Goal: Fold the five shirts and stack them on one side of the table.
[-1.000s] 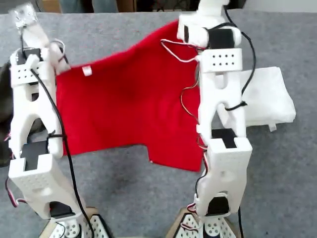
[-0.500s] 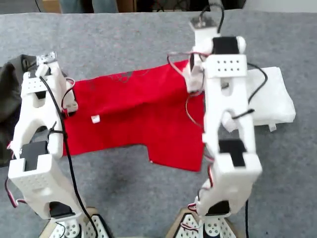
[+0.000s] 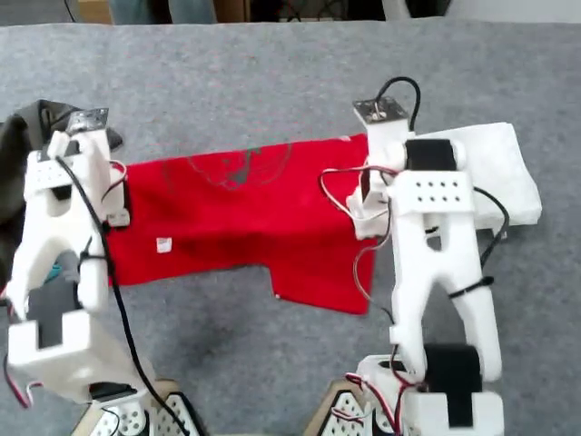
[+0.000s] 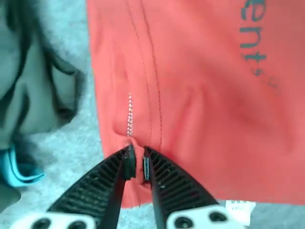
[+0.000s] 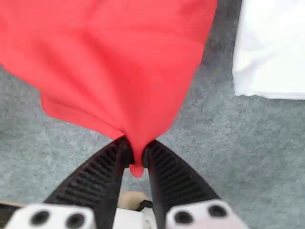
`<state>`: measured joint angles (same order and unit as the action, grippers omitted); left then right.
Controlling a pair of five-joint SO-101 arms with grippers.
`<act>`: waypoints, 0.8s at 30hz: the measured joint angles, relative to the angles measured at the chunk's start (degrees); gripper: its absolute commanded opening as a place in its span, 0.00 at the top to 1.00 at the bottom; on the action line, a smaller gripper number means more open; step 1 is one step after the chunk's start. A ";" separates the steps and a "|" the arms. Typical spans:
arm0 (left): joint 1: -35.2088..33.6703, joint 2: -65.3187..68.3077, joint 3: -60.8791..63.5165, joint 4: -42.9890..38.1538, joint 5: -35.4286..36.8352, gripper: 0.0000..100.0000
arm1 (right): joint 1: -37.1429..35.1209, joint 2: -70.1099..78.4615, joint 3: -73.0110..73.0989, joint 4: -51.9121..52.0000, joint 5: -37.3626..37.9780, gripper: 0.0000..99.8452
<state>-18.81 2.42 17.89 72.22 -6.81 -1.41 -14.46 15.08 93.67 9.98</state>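
Grey felt is covering the table [image 3: 227,82] on which both arms are working. At the wrist cameras, the left gripper [image 4: 136,160] is clamping a small pucker of the red shirt [image 4: 200,95] right at its hemmed edge, the black ribbed fingers [image 4: 112,179] nearly meeting over the fabric beside a short run of white stitching. The right gripper [image 5: 137,152] is pinching a gathered fold of the red shirt [image 5: 119,57], with cloth bunching up between its jaws and fanning out away from them, a little tip poking through below the pinch. From above, the left gripper [image 3: 116,211] is sitting at one side edge of the red shirt [image 3: 236,213] and the right gripper [image 3: 363,204] at the opposite side, so the garment is stretched between them in the middle of the table with its right end held up off the felt, dark print showing near its far edge and a white tag [image 3: 163,243] near the left side. Just beyond the right arm, a folded white shirt [image 3: 495,177] is resting on the felt, close to the red one. Beside the left arm, a crumpled dark shirt [image 3: 14,173] is lying at the table's edge, well apart from the white one.
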 measured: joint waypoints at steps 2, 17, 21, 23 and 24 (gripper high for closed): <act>0.09 -4.04 4.31 -1.67 -1.14 0.97 | 0.00 -0.70 0.35 0.00 0.00 0.99; 0.00 -10.64 21.89 -19.25 -2.02 0.97 | 0.00 -1.41 12.92 0.79 4.22 0.99; 0.00 -9.05 21.89 -22.42 -1.41 0.97 | -1.14 -1.67 11.34 3.87 4.13 0.99; 0.00 -6.95 21.89 -23.65 -0.97 0.97 | -3.69 -1.67 10.20 5.27 4.22 0.99; 0.00 -5.98 21.80 -23.91 -0.97 0.97 | -4.57 -1.67 9.93 5.54 4.22 0.99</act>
<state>-18.81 -3.56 39.69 48.31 -7.78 -5.98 -16.13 25.01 99.21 14.20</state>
